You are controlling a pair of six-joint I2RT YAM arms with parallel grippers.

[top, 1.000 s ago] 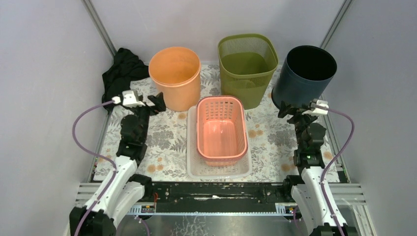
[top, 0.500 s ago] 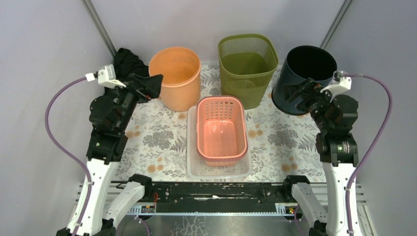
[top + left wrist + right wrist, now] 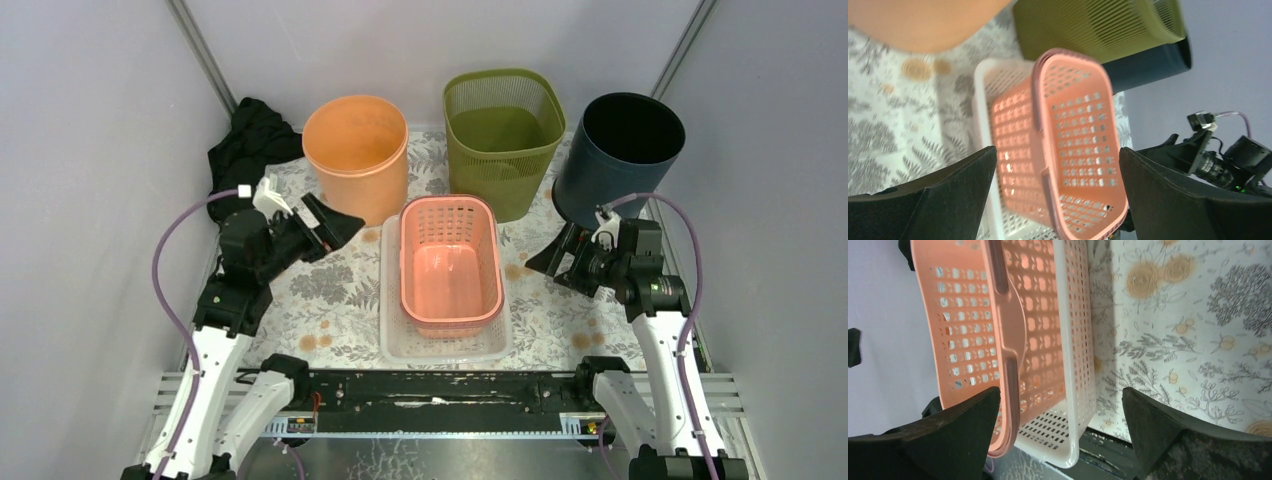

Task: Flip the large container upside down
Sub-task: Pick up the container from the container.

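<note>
So the right gripper (image 3: 1059, 390) had its two dark fingers (image 3: 948, 440) spread wide, one poking in at each bottom corner, nothing between them. Straight ahead was a pink basket (image 3: 973, 315) with rows of little holes, sitting inside a white basket (image 3: 1075, 340) with the same kind of holes. The pink one stuck out well past the white one's rim, and its handle (image 3: 1010, 335) ran along the side facing the camera. Everything looked turned sideways. The floral tablecloth (image 3: 1188, 340) filled the right half, a plain grey wall (image 3: 878, 340) was on the left, and a black rail (image 3: 1108, 445) showed just past the white basket's end.
</note>
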